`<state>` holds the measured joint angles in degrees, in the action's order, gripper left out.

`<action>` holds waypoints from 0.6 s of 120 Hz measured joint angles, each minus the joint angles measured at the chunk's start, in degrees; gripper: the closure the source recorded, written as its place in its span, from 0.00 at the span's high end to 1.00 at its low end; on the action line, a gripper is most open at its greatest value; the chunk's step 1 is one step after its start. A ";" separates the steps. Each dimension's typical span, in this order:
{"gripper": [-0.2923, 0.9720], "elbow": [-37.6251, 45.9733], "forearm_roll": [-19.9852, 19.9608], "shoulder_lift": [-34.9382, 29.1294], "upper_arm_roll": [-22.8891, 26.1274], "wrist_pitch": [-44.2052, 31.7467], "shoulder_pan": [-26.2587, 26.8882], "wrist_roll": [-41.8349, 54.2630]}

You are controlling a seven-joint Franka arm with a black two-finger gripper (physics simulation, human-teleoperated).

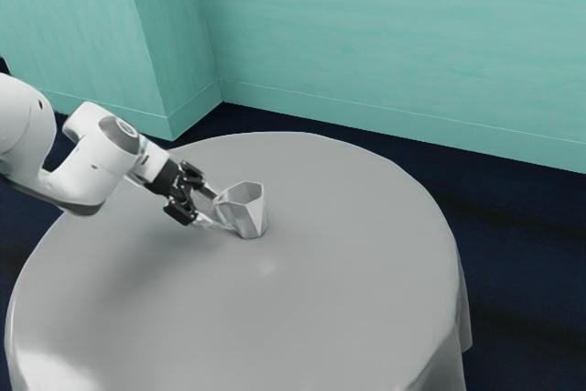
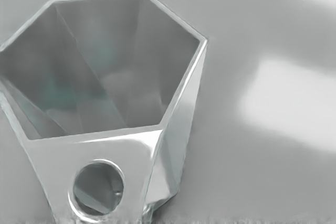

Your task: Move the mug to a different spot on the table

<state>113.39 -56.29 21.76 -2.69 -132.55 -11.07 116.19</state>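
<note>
A silver faceted mug (image 1: 244, 209) with a hexagonal rim stands near the middle of the round grey table (image 1: 348, 299). Its flat handle points toward the arm, at the exterior view's left. My black gripper (image 1: 205, 207) reaches in low from that side, and its fingers are open. In the wrist view the mug (image 2: 110, 77) lies just under my hand with its empty inside open to view, and the handle (image 2: 97, 182) with its round hole is nearest to the camera. I cannot tell whether the mug's base touches the tabletop.
The table is draped in a grey cloth that hangs over its edge (image 1: 458, 299) at the exterior view's right. Teal walls and a dark floor (image 1: 513, 217) surround it. A wall corner (image 1: 174, 89) juts out behind the arm.
</note>
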 joint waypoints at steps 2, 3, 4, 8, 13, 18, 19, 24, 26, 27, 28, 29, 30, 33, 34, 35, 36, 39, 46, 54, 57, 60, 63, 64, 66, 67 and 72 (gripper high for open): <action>0.73 0.73 0.00 -1.03 -0.01 0.19 -0.15 0.00; 0.73 1.06 0.01 -1.51 -0.01 0.29 -0.21 0.00; 0.73 1.39 0.01 -2.00 -0.02 0.37 -0.26 0.01; 0.74 2.94 0.04 -4.65 -0.03 0.77 -0.39 0.01; 0.74 4.89 0.19 -8.82 -0.03 1.26 -0.47 -0.02; 0.75 6.72 0.71 -12.99 0.02 1.79 -0.43 -0.17; 0.75 6.99 0.99 -13.77 0.06 1.89 -0.40 -0.23; 0.75 7.77 3.78 -17.24 0.35 2.37 -0.11 -0.93; 0.75 7.83 5.44 -18.16 0.69 2.63 -0.15 -1.40; 0.75 7.80 6.34 -18.52 0.84 2.78 -0.14 -1.67; 0.75 7.76 7.18 -18.83 0.96 2.92 -0.10 -1.94; 0.75 7.62 8.20 -19.10 1.16 3.10 -0.13 -2.25; 0.76 7.45 9.24 -19.32 1.36 3.30 -0.17 -2.58; 0.76 6.66 12.54 -19.82 1.90 4.03 -0.17 -3.67; 0.76 6.21 13.79 -19.95 2.06 4.34 -0.15 -4.09; 0.76 5.75 15.05 -20.04 2.24 4.69 -0.15 -4.52; 0.76 5.27 16.30 -20.12 2.43 5.05 -0.15 -4.96; 0.76 3.51 20.19 -20.22 2.89 6.40 -0.08 -6.40; 0.76 -0.88 28.80 -19.95 3.90 10.14 0.21 -9.96; 0.76 -6.09 37.33 -18.86 4.99 15.16 0.61 -14.12; 0.76 -7.59 39.84 -18.50 5.31 17.09 0.83 -15.75; 0.76 -8.73 41.93 -18.26 5.56 18.92 1.06 -17.38; 0.77 -10.01 43.79 -17.96 5.77 20.63 1.27 -18.95; 0.77 -10.38 44.36 -17.87 5.82 21.17 1.34 -19.46; 0.77 -11.52 45.58 -17.54 5.88 22.27 1.53 -20.48; 0.77 -12.14 46.15 -17.35 5.90 22.83 1.62 -20.98; 0.77 -14.59 48.58 -16.65 5.97 25.35 2.02 -23.39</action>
<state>98.80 -7.71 5.11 3.28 -107.21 -9.06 92.80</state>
